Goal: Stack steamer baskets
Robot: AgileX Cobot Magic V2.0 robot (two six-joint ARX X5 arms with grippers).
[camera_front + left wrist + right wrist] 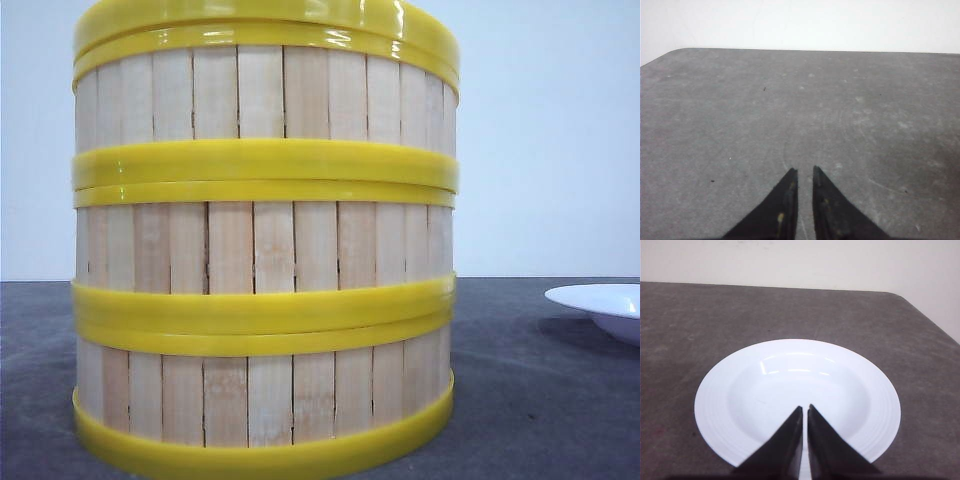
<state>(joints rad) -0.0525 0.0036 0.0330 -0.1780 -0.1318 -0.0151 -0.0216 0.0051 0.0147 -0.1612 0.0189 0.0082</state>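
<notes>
Three steamer baskets (265,240) stood stacked in one tall column right up against the front camera, on the dark grey table (540,400), so the stacking looked basically done to me. Each tier was pale upright wooden slats with shiny yellow rims, and the rims sat snug on each other with only a hair of offset. My guess is they'd handle light and fairly stiff, but the slats look thin enough to crack under a hard squeeze and the glossy plastic rims look slippery, so I'd pinch over a rim edge, wall between the fingers, rather than clamp the slats mid-wall. Off to the right, well apart from the stack, sat a shallow white plate (600,302). The right gripper (805,410) hung over that plate with its fingers pressed nearly together and nothing in them. The left gripper (805,171) hovered over bare tabletop, fingers also nearly closed, empty.
</notes>
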